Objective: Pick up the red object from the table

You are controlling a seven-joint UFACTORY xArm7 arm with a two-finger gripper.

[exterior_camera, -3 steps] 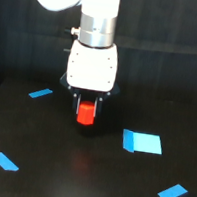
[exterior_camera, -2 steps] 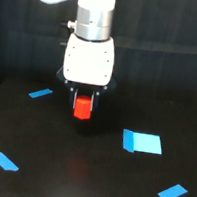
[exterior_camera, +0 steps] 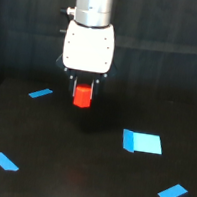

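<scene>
The red object (exterior_camera: 82, 96) is a small bright red-orange stubby block. It hangs between the dark fingers of my gripper (exterior_camera: 82, 95), clear above the black table (exterior_camera: 75, 184). The gripper is shut on it, under the white wrist housing (exterior_camera: 89, 46) in the upper middle of the exterior view. A faint red reflection shows on the table below it. The fingertips are mostly hidden beside the block.
Flat blue pieces lie on the table: a thin one (exterior_camera: 40, 93) at the exterior view's left, one (exterior_camera: 5, 161) at the lower left, a larger rectangle (exterior_camera: 141, 142) at the right, one (exterior_camera: 172, 193) at the lower right.
The gripper has risen with the red object held in it, lifting it off the table and shifting slightly to the exterior view's left. The blue pieces have not moved.
</scene>
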